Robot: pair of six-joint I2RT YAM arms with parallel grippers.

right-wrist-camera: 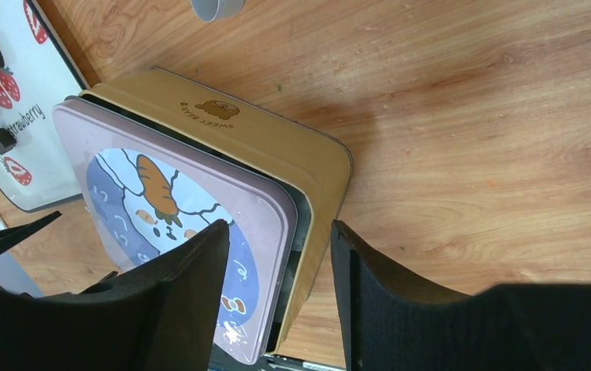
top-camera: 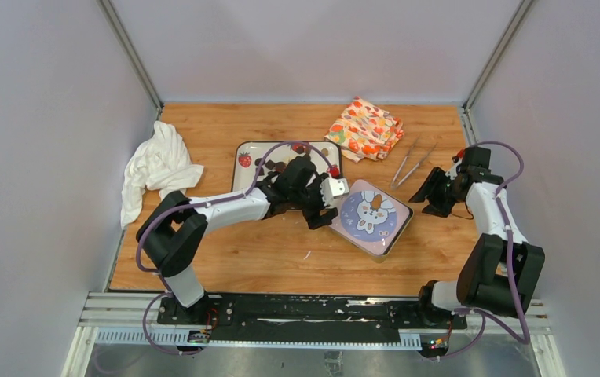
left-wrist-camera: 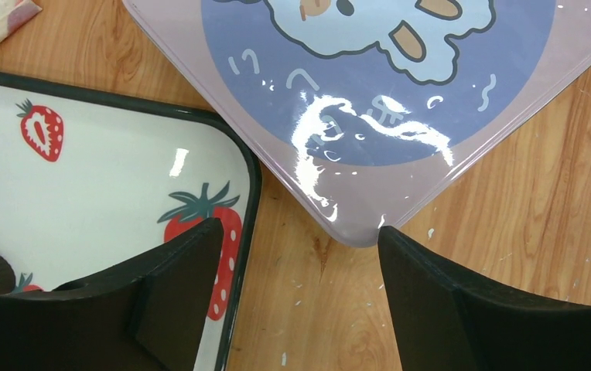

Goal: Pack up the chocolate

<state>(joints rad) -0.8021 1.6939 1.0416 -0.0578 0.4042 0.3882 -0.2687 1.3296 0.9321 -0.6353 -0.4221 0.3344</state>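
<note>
Chocolate (top-camera: 279, 166) sits on the strawberry tray (left-wrist-camera: 107, 193), upper centre of the overhead view; no piece shows in the tin (right-wrist-camera: 277, 143). The tin stands just right of the tray on the desk (top-camera: 281, 259), with its bunny lid (right-wrist-camera: 199, 201) resting askew on top, so only a dark sliver of the inside shows. Left pincer (left-wrist-camera: 300, 232) is spread and empty, straddling the lid's corner beside the tray rim. Right pincer (right-wrist-camera: 277, 226) is also spread and empty, off the tin's right side. Packing looks unstarted: the lid must come off, then every piece must cross over.
</note>
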